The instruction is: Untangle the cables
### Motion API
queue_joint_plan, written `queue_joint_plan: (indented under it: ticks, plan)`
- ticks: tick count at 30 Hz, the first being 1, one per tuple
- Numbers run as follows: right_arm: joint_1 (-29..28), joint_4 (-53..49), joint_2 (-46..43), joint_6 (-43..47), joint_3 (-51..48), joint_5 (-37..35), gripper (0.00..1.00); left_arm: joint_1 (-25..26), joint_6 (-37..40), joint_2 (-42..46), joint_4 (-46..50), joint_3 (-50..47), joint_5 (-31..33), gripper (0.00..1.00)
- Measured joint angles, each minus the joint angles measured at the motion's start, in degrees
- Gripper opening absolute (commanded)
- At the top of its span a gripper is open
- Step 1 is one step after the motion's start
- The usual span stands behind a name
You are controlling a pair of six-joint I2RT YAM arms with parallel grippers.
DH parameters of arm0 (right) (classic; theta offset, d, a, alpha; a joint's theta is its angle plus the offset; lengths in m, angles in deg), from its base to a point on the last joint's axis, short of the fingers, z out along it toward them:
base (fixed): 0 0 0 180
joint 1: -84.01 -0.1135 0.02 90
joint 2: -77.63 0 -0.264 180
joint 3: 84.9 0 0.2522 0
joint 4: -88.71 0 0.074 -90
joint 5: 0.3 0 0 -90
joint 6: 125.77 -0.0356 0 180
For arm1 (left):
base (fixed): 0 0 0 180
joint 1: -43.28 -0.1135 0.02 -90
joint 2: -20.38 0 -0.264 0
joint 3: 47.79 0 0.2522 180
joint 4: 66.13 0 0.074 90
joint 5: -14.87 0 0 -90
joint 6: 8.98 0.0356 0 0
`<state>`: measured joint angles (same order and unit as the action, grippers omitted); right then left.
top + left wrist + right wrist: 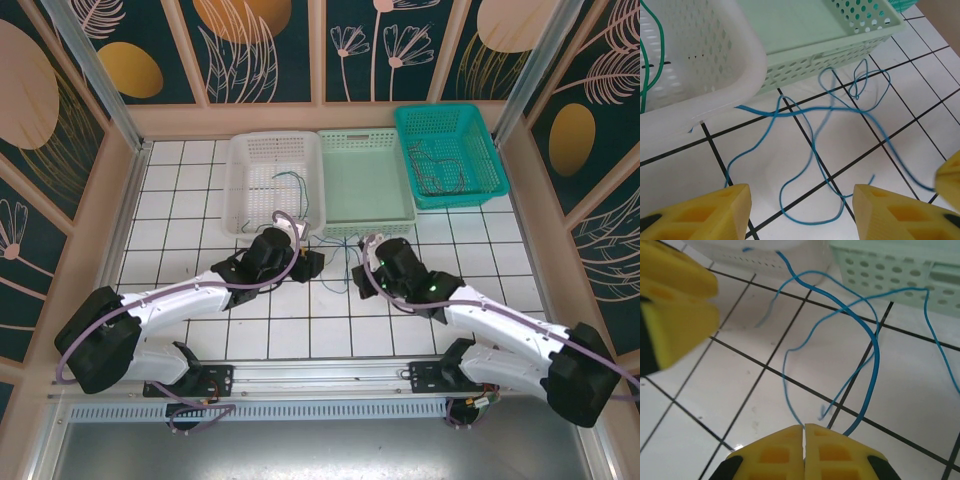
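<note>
The blue cable, looped on the tiles beside the white basket, is pinched by the pressed jaws of the right gripper, while the left gripper is held over it with jaws spread. A strand is being separated, it seems; next it should be drawn away slowly.

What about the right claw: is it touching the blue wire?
Touching. In the right wrist view the right gripper is pressed shut, and the blue cable runs down into the seam between its yellow fingers.
</note>
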<state>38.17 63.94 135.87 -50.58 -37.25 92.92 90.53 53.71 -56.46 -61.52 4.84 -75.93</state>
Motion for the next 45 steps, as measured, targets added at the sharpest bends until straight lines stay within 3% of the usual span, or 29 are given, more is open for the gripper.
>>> queue_joint_plan:
  ticks: [7,13,32,45]
  plan:
    - [6.23,-9.44,0.42,1.70,5.73,14.43,0.00,0.00,0.94,0.39,0.59,0.00,0.20,0.55]
    - [10.75,-14.99,3.37,3.19,10.69,22.23,0.00,0.00,2.38,0.59,0.81,0.35,-0.26,0.54]
    - [11.50,-15.87,5.62,5.53,13.33,34.64,0.00,0.24,4.83,-10.25,1.03,7.58,-1.97,0.55]
    - [13.18,-1.42,0.55,0.52,11.78,39.12,0.00,1.90,5.18,-19.41,2.25,11.96,-4.72,0.31]
